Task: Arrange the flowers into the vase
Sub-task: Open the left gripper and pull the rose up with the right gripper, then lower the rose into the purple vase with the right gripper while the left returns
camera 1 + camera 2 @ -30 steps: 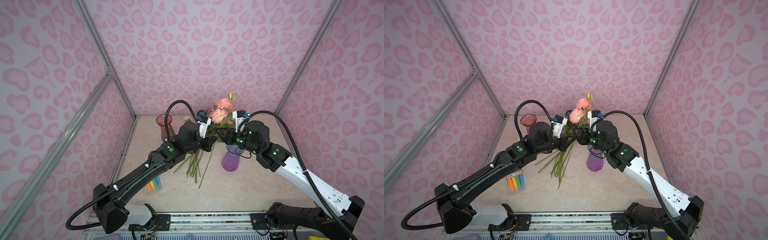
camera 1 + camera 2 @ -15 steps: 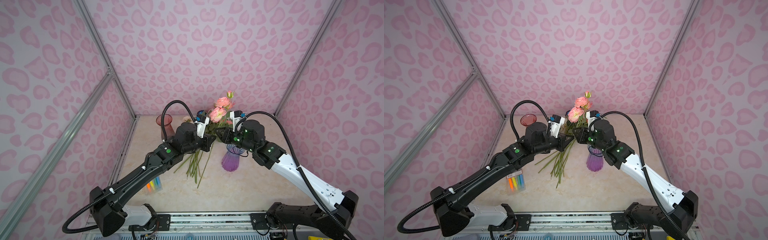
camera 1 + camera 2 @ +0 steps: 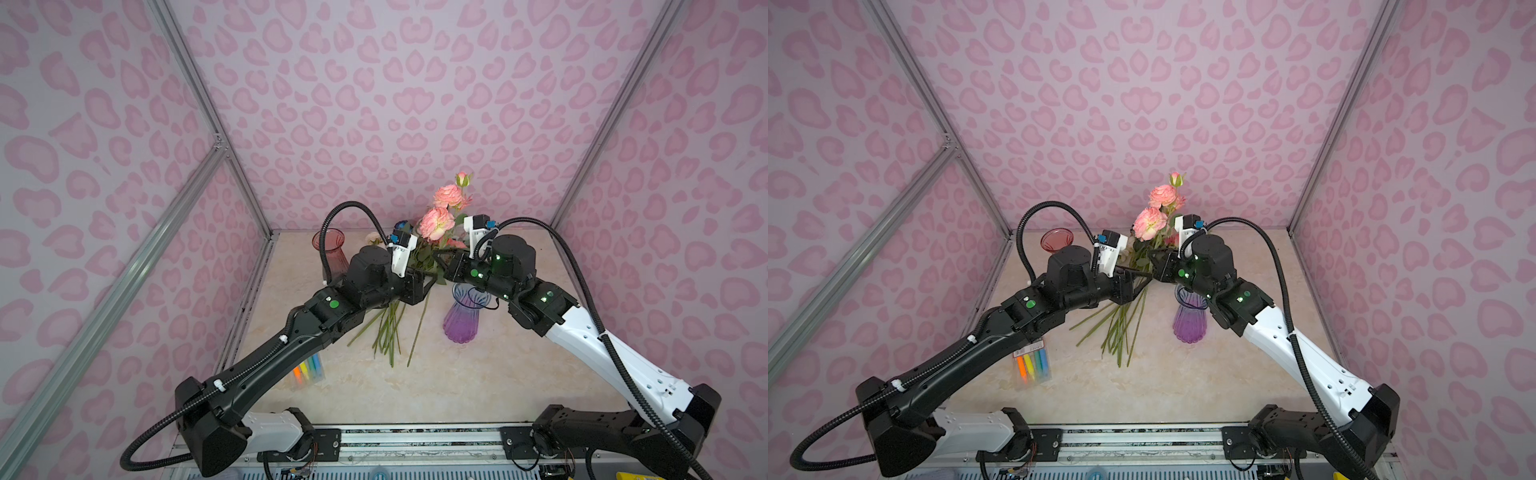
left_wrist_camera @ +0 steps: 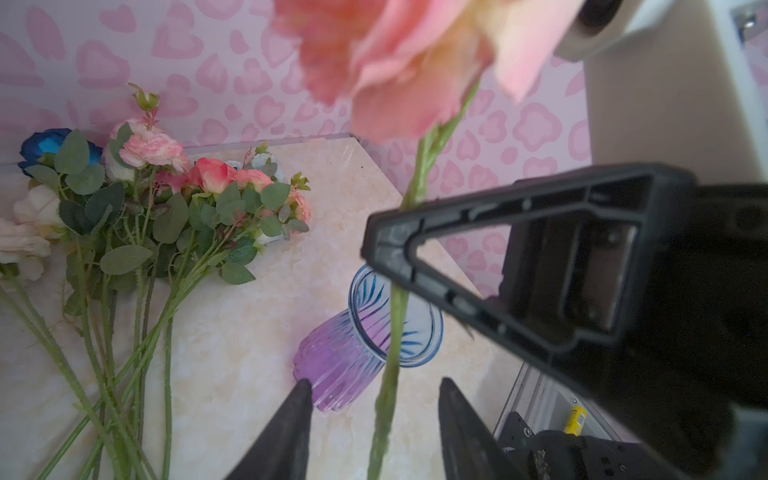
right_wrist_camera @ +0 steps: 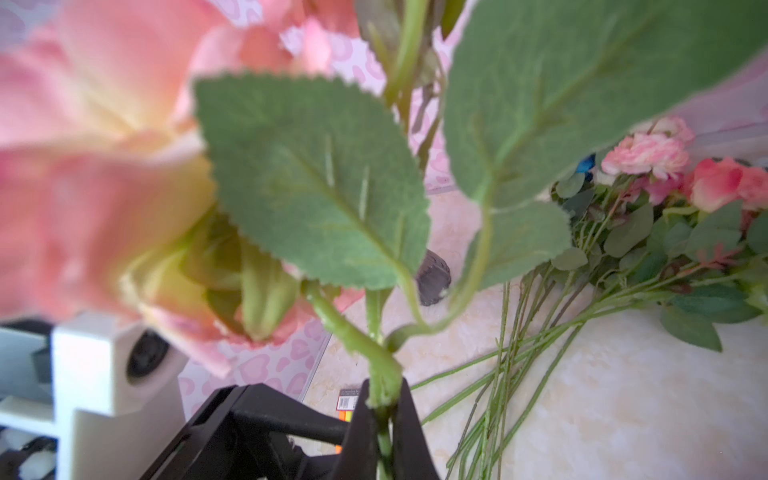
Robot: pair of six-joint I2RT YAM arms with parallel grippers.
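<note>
The flowers lie in a loose bunch on the table, near the purple vase. In both top views the two black wrists hide most of their heads, and only the green stems are plain. The held rose stands up above the grippers. Its head is blurred in both wrist views and its lower stem is cut off at the picture edge, so it cannot be told if the stem reaches the vase. Both arms reach forward and inward, and the grippers almost meet above the table. The right gripper is closed tight on the rose stem under the leaves. The left gripper is parted, and the stem passes between its fingers without a clear touch.
</note>
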